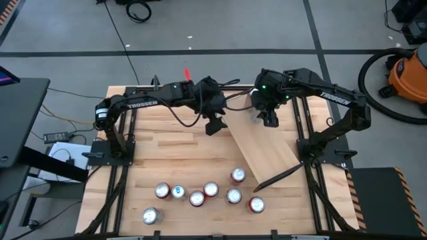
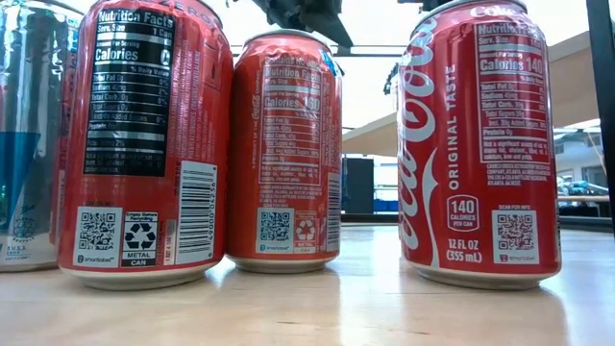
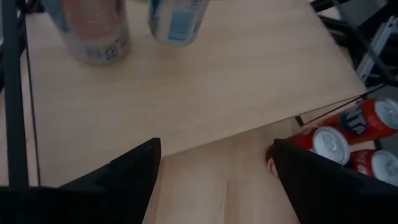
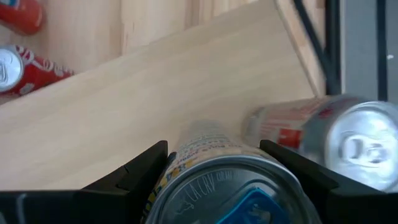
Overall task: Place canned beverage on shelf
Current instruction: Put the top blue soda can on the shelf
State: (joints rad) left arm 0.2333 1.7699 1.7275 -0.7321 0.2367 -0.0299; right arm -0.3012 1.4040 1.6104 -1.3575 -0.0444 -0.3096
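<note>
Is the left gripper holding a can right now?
No: the left gripper is open and empty above the shelf, its fingers apart around nothing.

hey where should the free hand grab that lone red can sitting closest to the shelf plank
Grip the red can around its round side wall, coming straight down from above. It stands upright with its silver top facing up, apart from the other cans but close beside the shelf, so set the fingers clear of the plank's edge.

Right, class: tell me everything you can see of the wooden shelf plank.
The shelf is a long, pale, smooth wooden plank with thin black rails at its ends. It lies at a slant across the table's right half. Two cans stand on one end. The right claw is shut on one of them, a silver can with a blue tab. The open left claw hovers over the shelf's edge.
</note>
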